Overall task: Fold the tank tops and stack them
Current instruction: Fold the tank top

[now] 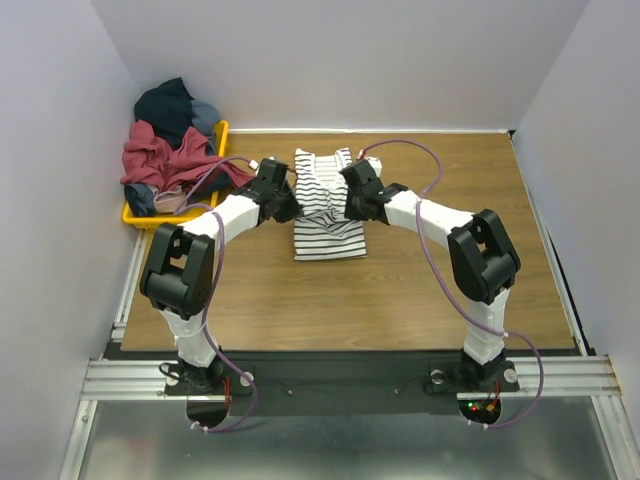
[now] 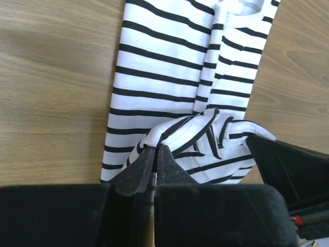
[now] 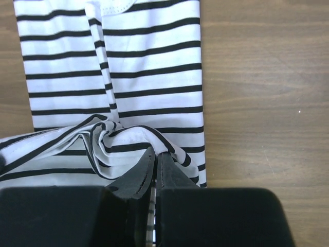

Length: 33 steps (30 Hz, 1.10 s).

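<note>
Your left tool [image 2: 156, 149] is squeezed shut on a small edge of the striped tank top [image 2: 154, 77]. Your right tool [image 3: 156, 153] is squeezed shut on the same top, on the other side of that edge. Both tools hold the cloth up a little. Between them the cloth is bunched into a loose, puffy lump. The rest of the top lies flat on the desk [image 1: 400, 290], under the tools and stretching out in front of them, with the neck end farthest away. It already looks folded long and thin. Here is what could go wrong. Each tool grips only a thin bit of cloth, so a quick pull could make it slip out, and then one corner would drop. If one tool goes faster than the other, the fold will land crooked. If you carry the edge too low, it could drag the flat part under it and mess up the neat sides. The lump between the tools could get pressed flat into a big wrinkle, so gently pull it smooth first. The two tools are also very close, so they could bump. Far out past the left tool sits a yellow tray [image 1: 222, 135] holding a heap of clothes [image 1: 165, 150], well away from this fold.
</note>
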### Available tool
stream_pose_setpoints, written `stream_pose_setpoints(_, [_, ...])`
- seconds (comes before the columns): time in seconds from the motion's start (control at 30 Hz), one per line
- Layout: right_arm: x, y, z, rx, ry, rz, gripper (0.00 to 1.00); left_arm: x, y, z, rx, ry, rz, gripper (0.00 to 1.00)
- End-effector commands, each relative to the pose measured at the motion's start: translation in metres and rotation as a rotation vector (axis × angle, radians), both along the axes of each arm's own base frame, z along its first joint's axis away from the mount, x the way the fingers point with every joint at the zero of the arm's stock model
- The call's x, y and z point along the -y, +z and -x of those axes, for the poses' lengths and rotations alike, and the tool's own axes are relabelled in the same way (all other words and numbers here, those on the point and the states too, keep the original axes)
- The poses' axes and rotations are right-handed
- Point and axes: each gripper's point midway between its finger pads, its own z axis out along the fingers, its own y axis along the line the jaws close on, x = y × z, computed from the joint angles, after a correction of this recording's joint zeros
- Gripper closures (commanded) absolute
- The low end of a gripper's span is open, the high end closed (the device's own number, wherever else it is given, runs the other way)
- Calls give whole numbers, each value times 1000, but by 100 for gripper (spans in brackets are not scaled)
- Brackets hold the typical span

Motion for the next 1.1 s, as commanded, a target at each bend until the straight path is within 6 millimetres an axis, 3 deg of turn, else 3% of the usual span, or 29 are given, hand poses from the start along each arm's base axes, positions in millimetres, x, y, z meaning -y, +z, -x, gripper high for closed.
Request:
stream_pose_setpoints(0.0, [-6, 33, -29, 97, -6, -55, 100, 4, 38, -25, 101, 16, 51, 100])
stream_pose_setpoints(0.13, [-3, 35, -40, 101, -17, -67, 100, -1, 44, -39, 115, 30, 59, 100])
stream_pose_setpoints(0.3, [-5, 32, -59, 102, -19, -85, 99, -1, 36, -56, 102, 22, 56, 100])
stream_pose_setpoints(0.5, [-1, 5, -81, 70, -31, -87, 79, -10, 12, -75, 90, 51, 66, 100])
stream_pose_setpoints(0.53, [-4, 12, -89, 87, -28, -97, 68, -9, 9, -81, 98, 48, 74, 94])
stream_pose_setpoints(0.57, [-4, 6, -92, 80, -24, -96, 61, -9, 8, -84, 101, 38, 80, 87])
stream_pose_setpoints(0.6, [-6, 9, -95, 87, -17, -101, 46, -8, 11, -88, 115, 36, 85, 77])
stream_pose_setpoints(0.63, [-6, 15, -97, 102, -16, -99, 40, -8, 16, -89, 127, 34, 88, 56])
stream_pose_setpoints(0.7, [-5, 33, -101, 139, -20, -97, 24, -11, 33, -88, 164, 36, 86, 39])
stream_pose_setpoints(0.8, [3, 59, -103, 194, -40, -85, 17, -16, 69, -94, 259, 40, 89, 27])
stream_pose_setpoints(0.93, [11, 72, -93, 207, -44, -82, 17, -21, 93, -90, 298, 48, 90, 25])
stream_pose_setpoints(0.97, [11, 84, -89, 222, -43, -98, 17, -20, 94, -88, 294, 50, 96, 27])
stream_pose_setpoints(1.0, [11, 75, -81, 198, -27, -98, 18, -21, 88, -81, 266, 53, 93, 30])
stream_pose_setpoints(1.07, [9, 82, -71, 209, -14, -109, 20, -19, 76, -65, 221, 71, 110, 39])
